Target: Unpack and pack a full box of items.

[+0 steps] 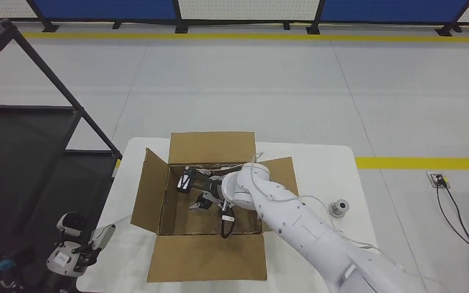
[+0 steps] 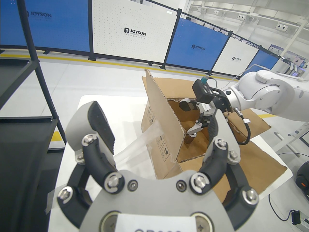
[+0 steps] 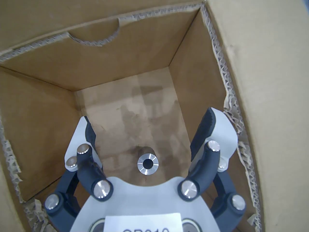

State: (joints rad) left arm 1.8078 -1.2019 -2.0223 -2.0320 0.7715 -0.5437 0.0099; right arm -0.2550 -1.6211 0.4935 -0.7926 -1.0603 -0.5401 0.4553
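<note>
An open cardboard box (image 1: 209,253) stands on the white table (image 1: 315,157), all its flaps folded outward. My right gripper (image 1: 196,199) is lowered inside it, open. In the right wrist view a small metal cylinder (image 3: 147,163) with a bore in its top stands upright on the box floor (image 3: 135,102), below and between the spread fingers of the right gripper (image 3: 149,121), untouched. My left gripper (image 2: 155,117) is open and holds nothing. It hangs off the table's left front corner (image 1: 86,233), facing the box (image 2: 164,117) and the right gripper (image 2: 189,118).
A second metal cylinder (image 1: 338,209) stands on the table right of the box. A black metal rack (image 1: 44,146) stands close to the table's left side. Clear tape (image 2: 137,143) hangs from the box's left flap. The box's inner edges are torn and ragged (image 3: 231,112).
</note>
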